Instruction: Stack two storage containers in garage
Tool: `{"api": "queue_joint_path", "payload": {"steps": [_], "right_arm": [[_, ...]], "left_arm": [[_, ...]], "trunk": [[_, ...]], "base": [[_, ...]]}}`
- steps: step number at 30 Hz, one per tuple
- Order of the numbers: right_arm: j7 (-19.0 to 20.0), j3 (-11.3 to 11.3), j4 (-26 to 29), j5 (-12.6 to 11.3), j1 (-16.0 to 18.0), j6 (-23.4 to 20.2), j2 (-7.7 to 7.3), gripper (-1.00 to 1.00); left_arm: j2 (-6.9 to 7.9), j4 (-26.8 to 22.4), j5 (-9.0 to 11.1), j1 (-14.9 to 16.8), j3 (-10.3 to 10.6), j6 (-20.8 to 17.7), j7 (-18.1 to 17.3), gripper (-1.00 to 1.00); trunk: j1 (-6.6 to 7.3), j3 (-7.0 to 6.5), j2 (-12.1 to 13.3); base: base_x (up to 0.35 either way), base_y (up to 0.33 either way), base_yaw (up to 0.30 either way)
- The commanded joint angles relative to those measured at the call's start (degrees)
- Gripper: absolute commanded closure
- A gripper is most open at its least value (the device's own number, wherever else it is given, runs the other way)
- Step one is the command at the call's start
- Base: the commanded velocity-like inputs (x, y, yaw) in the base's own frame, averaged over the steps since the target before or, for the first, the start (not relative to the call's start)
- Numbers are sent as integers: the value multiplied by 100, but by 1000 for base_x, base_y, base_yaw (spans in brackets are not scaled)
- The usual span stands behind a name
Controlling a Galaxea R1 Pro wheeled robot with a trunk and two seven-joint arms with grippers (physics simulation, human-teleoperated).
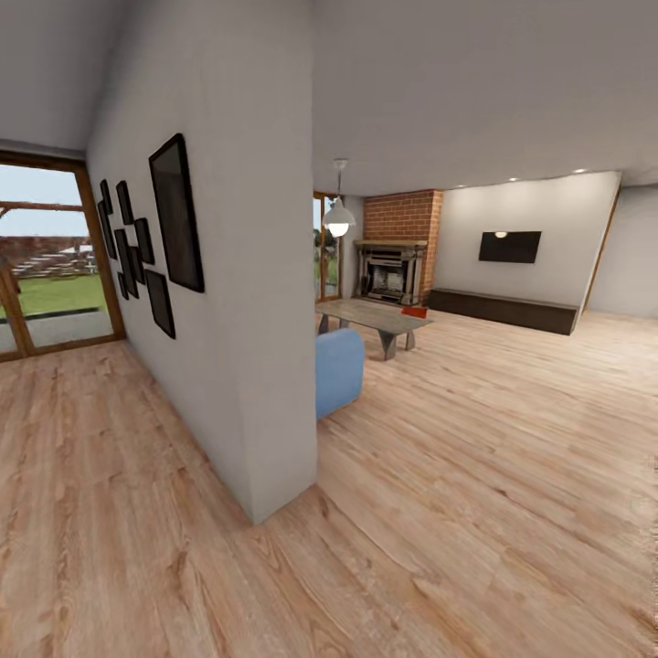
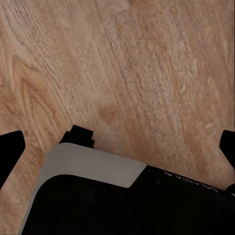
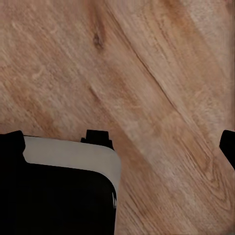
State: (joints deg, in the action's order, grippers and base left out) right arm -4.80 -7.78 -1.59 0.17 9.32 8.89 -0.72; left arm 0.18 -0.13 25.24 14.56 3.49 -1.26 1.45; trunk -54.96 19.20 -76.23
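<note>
A red bin (image 1: pixel 415 312) sits on the distant low table (image 1: pixel 370 317), likely light, rigid, best gripped by its rim; both grippers' fingers spread, empty.

A wall corner (image 1: pixel 274 366) hides most of the blue sofa (image 1: pixel 340 370) (one end shows) — the far orange-red container (image 1: pixel 415 312) is tiny.

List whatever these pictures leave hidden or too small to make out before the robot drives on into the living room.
- Storage containers: the head view shows one small orange-red patch at the far end of the table; too small to count or tell its shape.
- Blue sofa: mostly hidden behind the white wall.
- Left gripper and right gripper: only dark fingertips at each wrist view's edges, spread apart over wood floor.
</note>
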Motion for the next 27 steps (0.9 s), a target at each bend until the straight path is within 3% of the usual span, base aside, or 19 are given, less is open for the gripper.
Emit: {"api": "queue_joint_path", "payload": {"steps": [1,27], "right_arm": [[-21,-41,-17,5,9,25,2,-100],[-21,-48,-17,27,9,34,19,-100]], "left_arm": [[2,-3,42,3,38,-11,13,-100],[14,-5,42,3,38,-7,13,-100]], "trunk": [[-3,6,-3],[-3,6,-3]], "base": [[323,0,-258],[323,0,-258]]}}
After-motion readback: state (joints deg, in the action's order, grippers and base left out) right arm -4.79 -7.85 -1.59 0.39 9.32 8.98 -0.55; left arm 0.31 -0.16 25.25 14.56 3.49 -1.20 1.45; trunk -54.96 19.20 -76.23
